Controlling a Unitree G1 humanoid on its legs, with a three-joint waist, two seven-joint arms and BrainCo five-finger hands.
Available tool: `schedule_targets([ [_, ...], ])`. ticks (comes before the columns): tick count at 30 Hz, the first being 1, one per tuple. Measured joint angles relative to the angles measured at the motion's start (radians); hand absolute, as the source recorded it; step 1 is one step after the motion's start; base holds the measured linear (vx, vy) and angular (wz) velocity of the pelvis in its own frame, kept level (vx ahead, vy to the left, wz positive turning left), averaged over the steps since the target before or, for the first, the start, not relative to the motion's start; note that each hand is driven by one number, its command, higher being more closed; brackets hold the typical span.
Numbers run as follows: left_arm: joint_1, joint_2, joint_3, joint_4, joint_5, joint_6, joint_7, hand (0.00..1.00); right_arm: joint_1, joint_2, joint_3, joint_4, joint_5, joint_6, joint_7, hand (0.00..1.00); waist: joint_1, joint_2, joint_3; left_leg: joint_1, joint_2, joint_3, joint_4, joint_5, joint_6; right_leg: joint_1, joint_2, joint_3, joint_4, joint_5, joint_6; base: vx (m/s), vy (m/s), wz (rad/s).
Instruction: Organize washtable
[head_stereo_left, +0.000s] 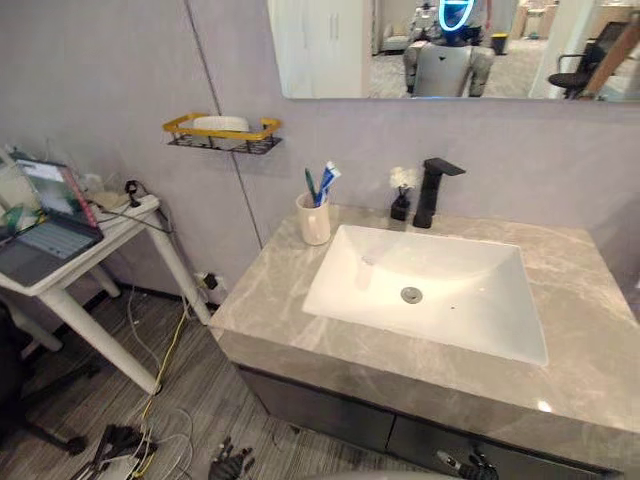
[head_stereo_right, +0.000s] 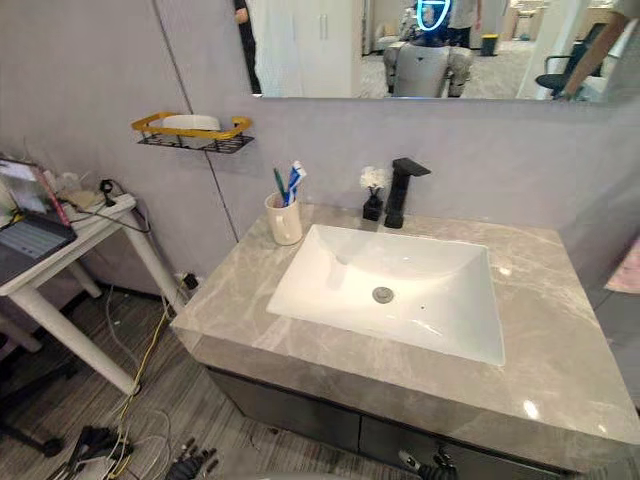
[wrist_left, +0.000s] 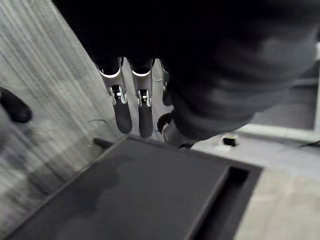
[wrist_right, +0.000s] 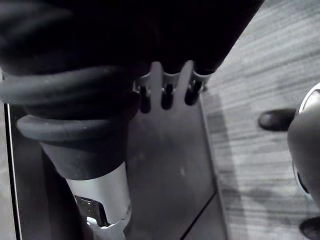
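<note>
the cup (head_stereo_left: 314, 222) of toothbrushes (head_stereo_left: 325, 182) is set left of centre on the countertop (head_stereo_left: 260, 300), at the upper left corner of the basin (head_stereo_left: 450, 300). it is judged light, stiff, smooth, easily tipped; best wrapped round its body. left hand (wrist_left: 122, 115) and right hand (wrist_right: 167, 97) are hung low, fingers loosely straight, nothing held.

A plain grey wall (head_stereo_left: 100, 60) runs along the far side, with a mirror (head_stereo_left: 320, 45) hung high on it. Below stands a grey marbled counter (head_stereo_left: 590, 330) holding a white rectangular sink (head_stereo_left: 470, 300), with dark cabinet fronts (head_stereo_left: 320, 410) underneath. A bright spot of light glints on the counter's near right corner. To the left stands a white table (head_stereo_left: 110, 240) on slanted legs. The floor (head_stereo_left: 210, 400) is grey with fine stripes.
</note>
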Motion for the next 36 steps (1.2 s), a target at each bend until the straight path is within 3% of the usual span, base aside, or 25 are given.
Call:
schedule_targets([
  [9, -0.101, 0.032, -0.085, 0.157, 0.137, 0.014, -0.028, 0.00, -0.050, -0.007, -0.001, 0.127, 0.014, -0.019, 0.025, 0.00, -0.004, -0.001, 0.006, 0.050, 0.030, 0.050, -0.023, 0.005, -0.020, 0.014, 0.052, 0.074, -0.053, 0.035, -0.022, 0.03, -0.015, -0.25],
  [15, -0.131, 0.062, -0.152, 0.176, 0.173, 0.011, -0.027, 0.00, -0.090, -0.018, 0.023, 0.165, 0.022, -0.029, 0.041, 0.00, -0.023, -0.010, 0.052, 0.075, 0.033, 0.078, -0.024, -0.001, -0.025, 0.020, 0.059, 0.116, -0.057, 0.038, -0.027, -0.05, 0.014, -0.15],
  [21, -0.160, 0.070, -0.193, 0.192, 0.181, 0.012, -0.027, 0.00, -0.113, -0.022, 0.038, 0.186, 0.022, -0.031, 0.045, 0.00, -0.025, -0.021, 0.077, 0.078, 0.036, 0.116, -0.025, -0.007, -0.025, -0.001, 0.063, 0.161, -0.058, 0.048, -0.030, -0.02, 0.020, -0.23],
  [36, -0.174, 0.078, -0.187, 0.196, 0.178, 0.003, -0.025, 0.00, -0.140, -0.045, 0.118, 0.198, 0.013, -0.030, 0.066, 0.00, -0.023, -0.028, 0.112, 0.052, 0.027, 0.091, -0.023, -0.012, -0.022, -0.016, 0.056, 0.132, -0.057, 0.047, -0.028, -0.01, 0.002, 0.04],
])
